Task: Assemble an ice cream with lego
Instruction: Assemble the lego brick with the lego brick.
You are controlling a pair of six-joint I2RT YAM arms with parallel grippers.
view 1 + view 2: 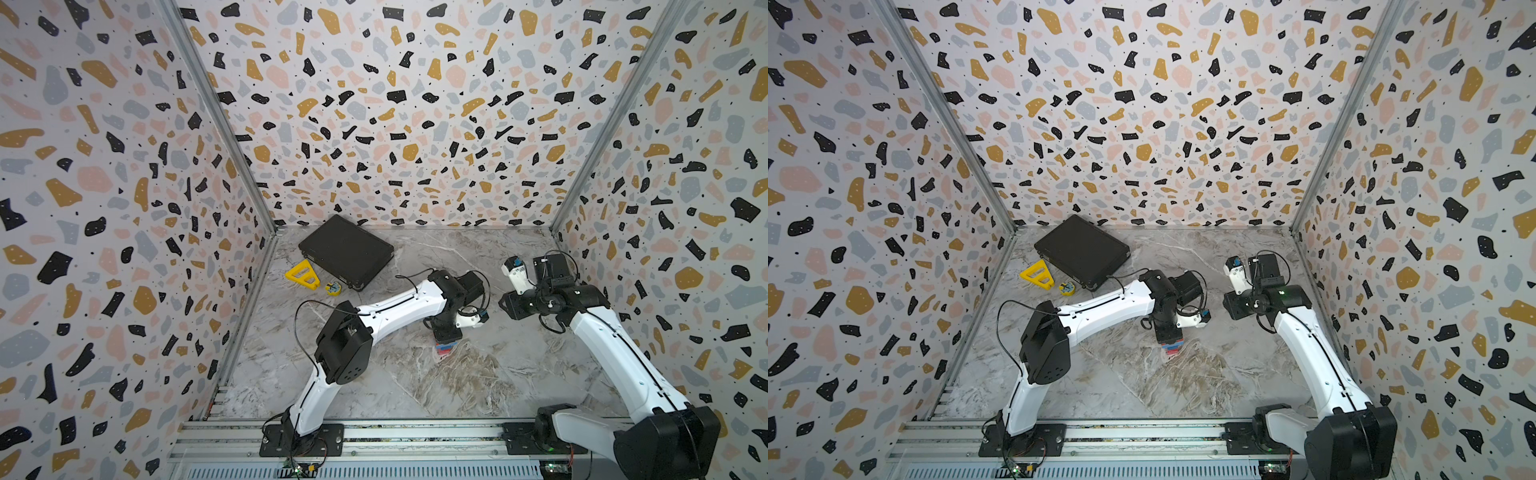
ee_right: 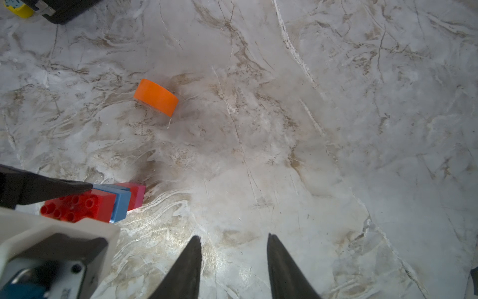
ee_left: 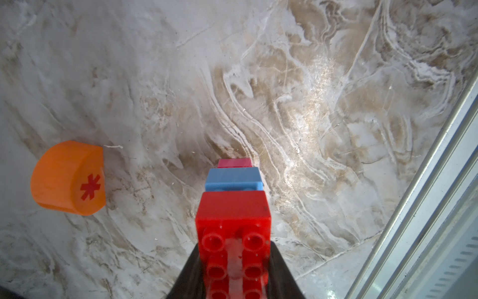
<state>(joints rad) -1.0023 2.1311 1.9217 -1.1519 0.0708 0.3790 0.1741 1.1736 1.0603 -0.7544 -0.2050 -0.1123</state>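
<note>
The left gripper (image 3: 234, 246) is clamping the stack (image 3: 232, 212) mid-table (image 2: 336, 129); the dome (image 3: 66, 178) is lying nearby, apart. The right gripper (image 2: 234, 236) is hovering parted, empty. The case (image 1: 347, 249), frame (image 1: 302, 274) and disc (image 1: 333, 288) are sitting well away.

A robotics lab cell is indicated by two robot arms (image 1: 399, 305) bolted to an aluminium rail (image 1: 415, 435), enclosed by terrazzo-patterned panels (image 1: 415, 104).

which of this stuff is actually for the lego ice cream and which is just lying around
For the job:
- brick stack of red, blue and pink layers, clamped in the left gripper
- orange dome with a red asterisk, lying loose, not yet on the stack

Just lying about:
- black case
- yellow triangular frame
- small yellow round disc
</note>
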